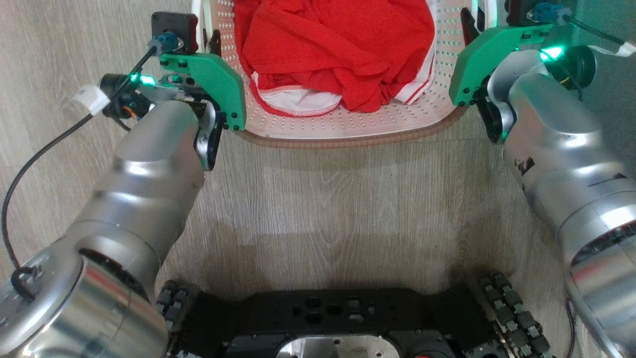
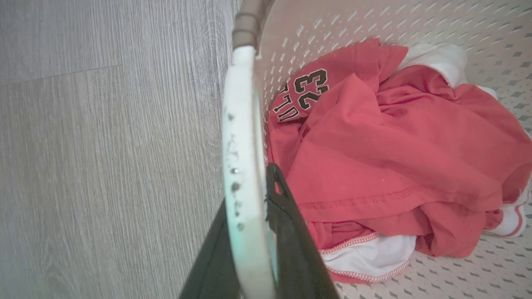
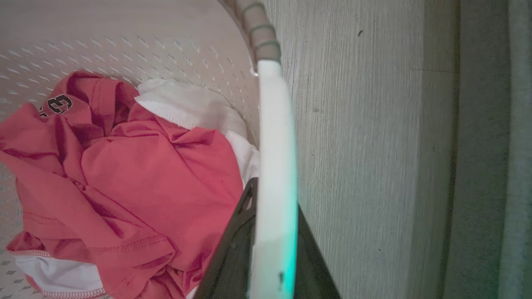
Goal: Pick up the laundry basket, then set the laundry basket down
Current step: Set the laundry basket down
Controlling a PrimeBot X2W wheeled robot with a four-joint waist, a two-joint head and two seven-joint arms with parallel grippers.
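Note:
The laundry basket (image 1: 348, 127), cream-white and perforated with a brown rim, sits at the top centre of the head view and holds a red jersey (image 1: 338, 44) with white trim. My left gripper (image 1: 209, 41) is at its left side and my right gripper (image 1: 476, 22) at its right side. In the left wrist view, my left gripper (image 2: 248, 187) is shut on the white left handle (image 2: 243, 124). In the right wrist view, my right gripper (image 3: 274, 195) is shut on the white right handle (image 3: 275, 124). I cannot tell whether the basket touches the floor.
Grey wood-look floor (image 1: 348, 209) lies around the basket. My black wheeled base (image 1: 338, 318) is at the bottom of the head view. A grey wall or skirting (image 3: 482, 145) runs close to the basket's right side. A black cable (image 1: 30, 164) loops off my left wrist.

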